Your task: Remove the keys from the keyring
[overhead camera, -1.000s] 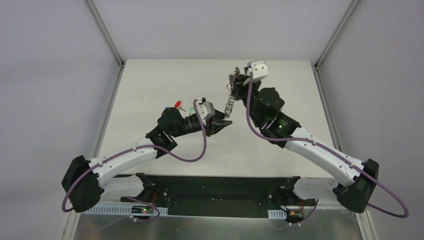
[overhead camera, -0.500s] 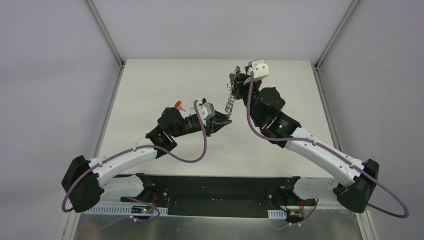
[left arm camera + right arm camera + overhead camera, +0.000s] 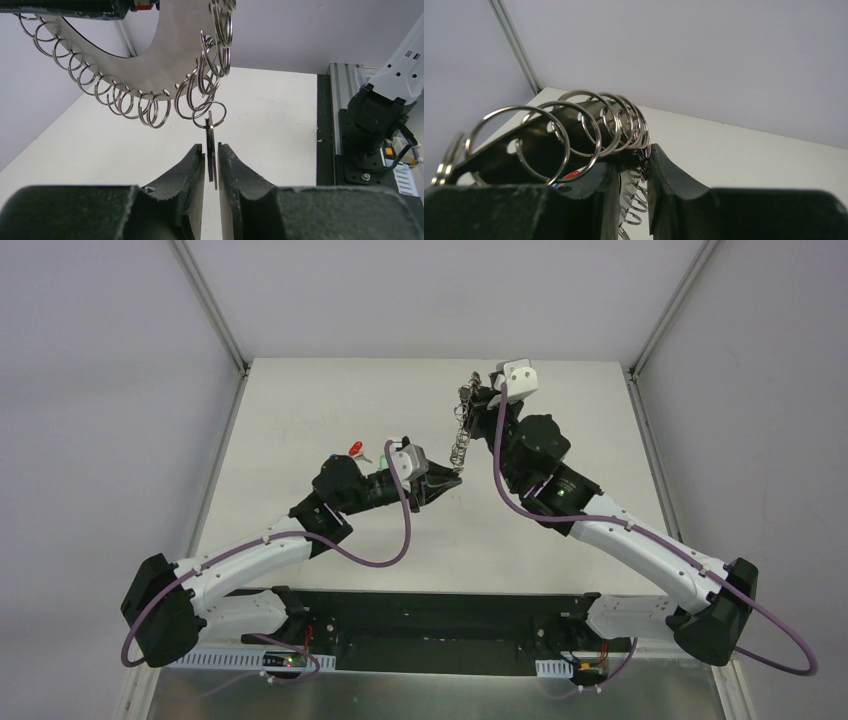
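You are holding the keyring [image 3: 145,55] up in the air over the far half of the tabletop [image 3: 300,400], well clear of the surface. Your right claw [image 3: 631,167] is pinching the ring's flat metal band near its top, the two fingers pressing on either face of it. Small wire loops [image 3: 574,125] are fanning out just above that grip. From above, the ring is hanging edge-on, running down from the right claw toward your left arm.

In the left wrist view the band is curving like a crescent, with its loops dangling all along the lower edge. From the lowest cluster of loops one key [image 3: 210,131] is hanging straight down, turned edge-on so that it is showing only as a thin metal strip. Your left claw [image 3: 212,149] is reaching in from below and closing on that key. Its fingers [image 3: 190,165] are standing almost together, one on each flat side of the blade, and the key's top is poking out above the tips.

A red-tagged key [image 3: 355,449] is lying loose on the tabletop, just beyond your left forearm and apart from the ring.
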Controlling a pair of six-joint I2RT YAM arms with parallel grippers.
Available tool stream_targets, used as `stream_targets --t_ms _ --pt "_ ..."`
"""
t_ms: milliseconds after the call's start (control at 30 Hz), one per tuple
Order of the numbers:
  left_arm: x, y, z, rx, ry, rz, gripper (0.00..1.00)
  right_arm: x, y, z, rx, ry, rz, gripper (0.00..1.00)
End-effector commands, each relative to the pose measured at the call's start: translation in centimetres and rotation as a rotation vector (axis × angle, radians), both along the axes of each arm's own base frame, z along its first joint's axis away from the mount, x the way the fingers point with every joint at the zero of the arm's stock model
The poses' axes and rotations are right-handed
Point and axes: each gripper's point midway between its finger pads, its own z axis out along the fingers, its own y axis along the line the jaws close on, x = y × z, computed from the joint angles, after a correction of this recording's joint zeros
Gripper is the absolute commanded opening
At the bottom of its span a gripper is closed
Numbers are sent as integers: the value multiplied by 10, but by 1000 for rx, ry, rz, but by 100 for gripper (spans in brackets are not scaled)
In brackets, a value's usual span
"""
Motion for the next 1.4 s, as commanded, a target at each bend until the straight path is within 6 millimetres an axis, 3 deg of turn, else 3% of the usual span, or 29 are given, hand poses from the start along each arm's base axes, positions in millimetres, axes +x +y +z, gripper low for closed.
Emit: stream_targets --t_ms 0,100,167,300,400,433,467,533,567,633,767,900,1000,1233,1367 --pt "-3 5 21 -40 -51 3 18 -2 -4 40 99 -79 -16 0" --pt "-3 5 20 -38 -51 6 15 -1 -4 40 100 -78 -18 0" --pt "-3 6 21 -37 -55 5 1 -1 -4 39 99 -76 -20 0" --pt "2 7 20 -26 -40 37 0 -1 -9 37 100 -79 -38 0" --pt "14 11 17 14 -7 99 0 -1 -24 30 119 -77 -97 0" --pt "17 11 14 42 -2 112 0 -1 -32 27 134 -76 -129 4" --pt "17 11 11 66 -1 114 0 -2 -39 23 150 -75 -158 29" --pt "19 13 4 125 3 118 0 -3 -53 13 181 -78 -213 63" --pt "21 14 2 144 0 127 0 -5 -61 7 194 -77 -241 73" --pt "26 18 -1 184 -6 157 0 -8 -78 -13 189 -55 -306 83" --pt "40 30 -9 273 -49 244 0 -27 -127 -57 206 -5 -444 88" --pt "46 35 -16 341 -52 270 0 -57 -152 -100 273 86 -397 88" --pt "39 30 -22 369 -33 214 0 -76 -164 -123 314 135 -350 87" --pt "15 22 -49 518 13 36 0 -106 -151 -134 297 214 -134 86" --pt "13 27 -51 569 -13 17 0 -119 -128 -137 238 248 24 80"
